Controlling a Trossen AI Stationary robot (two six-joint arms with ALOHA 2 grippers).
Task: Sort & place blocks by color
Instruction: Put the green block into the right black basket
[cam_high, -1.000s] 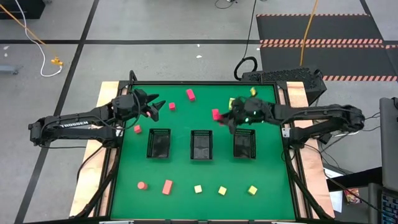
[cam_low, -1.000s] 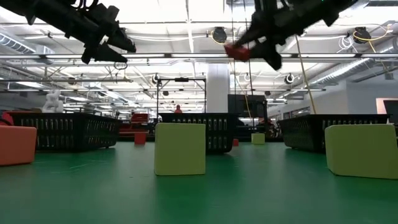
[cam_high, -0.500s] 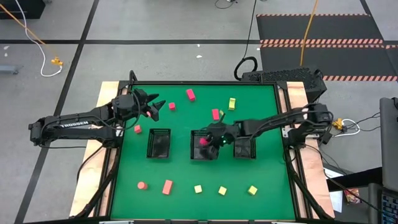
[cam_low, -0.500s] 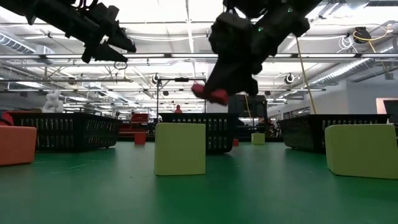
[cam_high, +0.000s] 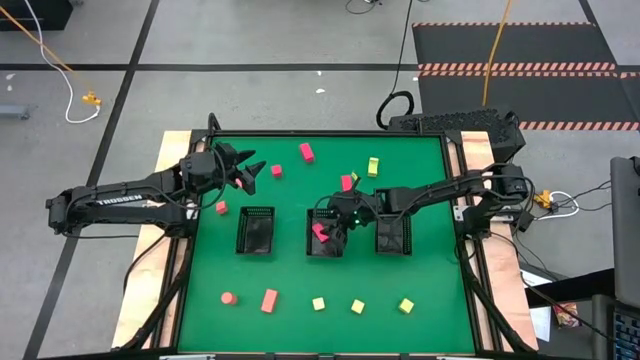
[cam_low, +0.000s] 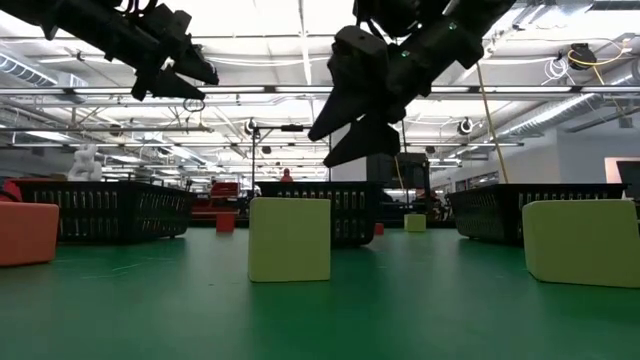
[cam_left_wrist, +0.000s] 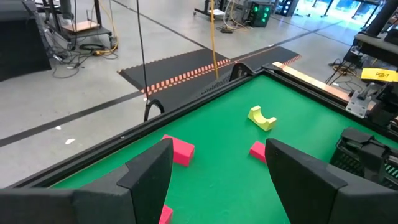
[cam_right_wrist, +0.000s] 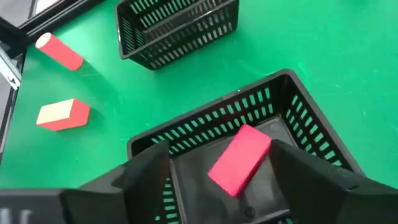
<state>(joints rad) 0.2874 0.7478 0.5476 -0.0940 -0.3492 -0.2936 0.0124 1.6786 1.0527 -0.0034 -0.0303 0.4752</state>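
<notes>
The right gripper (cam_high: 327, 226) is spread wide over the middle basket (cam_high: 324, 247), nothing held. The pink-red block (cam_right_wrist: 240, 160) is seen right below it inside, long axis diagonal. The left gripper (cam_high: 247, 172) is parked well away, open too.

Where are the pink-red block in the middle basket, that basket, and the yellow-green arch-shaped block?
pink-red block (cam_right_wrist: 240, 159): right wrist view, top face.
middle basket (cam_right_wrist: 211, 114): right wrist view, far wall.
yellow-green arch-shaped block (cam_left_wrist: 262, 118): left wrist view, curved top.
</notes>
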